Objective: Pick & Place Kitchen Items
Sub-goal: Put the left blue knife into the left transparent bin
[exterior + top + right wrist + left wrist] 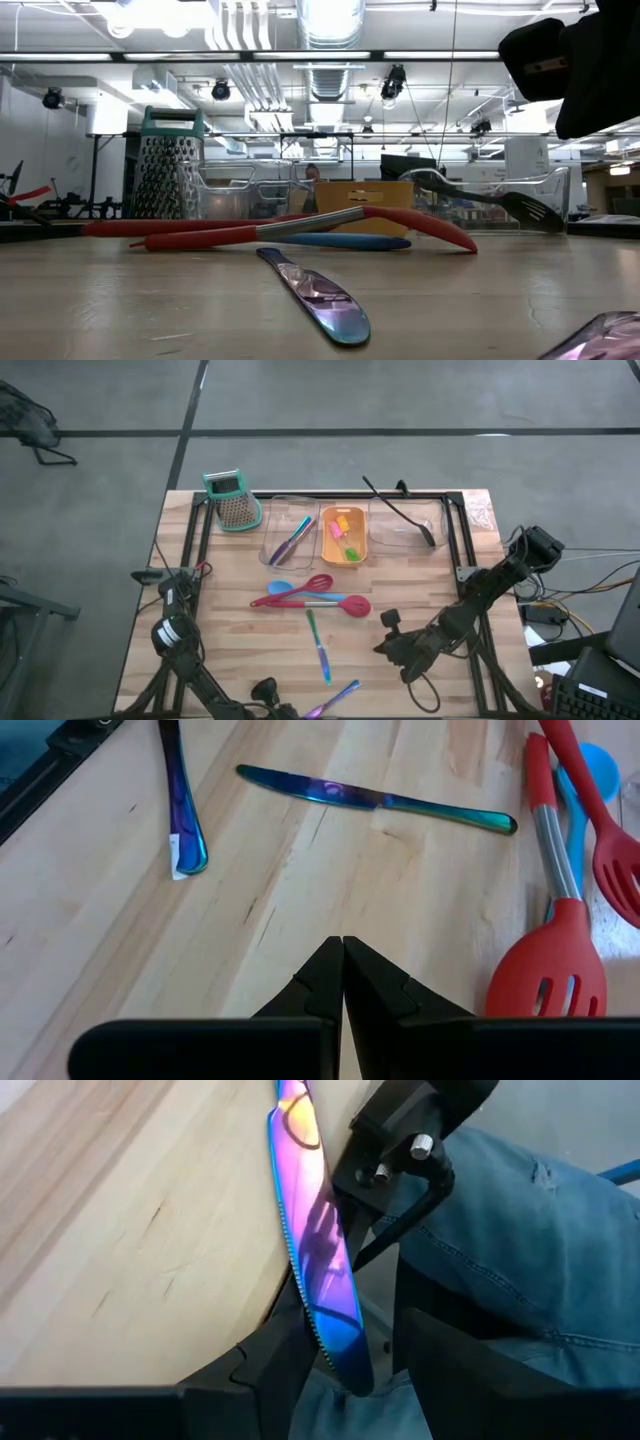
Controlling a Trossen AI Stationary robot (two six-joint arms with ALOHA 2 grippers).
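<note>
Checking progress: you're sitting roughly halfway through, going by what's lying where.
Trays: the clear tray (285, 535) is holding a few thin sticks, the orange tray (342, 536) is holding small pink and green pieces, and the long black spoon (400, 510) is resting across the other clear tray (405, 532).
Left to move: the red spatula (315, 602), red slotted spoon (295, 587), blue spoon (279, 588), the green-blue knife (318, 645) and the purple knife (333, 700) by the near edge are all sitting on the table (230, 620).
Right gripper (343, 955): you're hovering it over bare wood near the red spatula, fingers pressed together, carrying nothing.
Left gripper (335, 1355): it's sitting right at the purple knife's tip; can't tell if it's pinching.
Writing: not seeing any readable labels anywhere.
</note>
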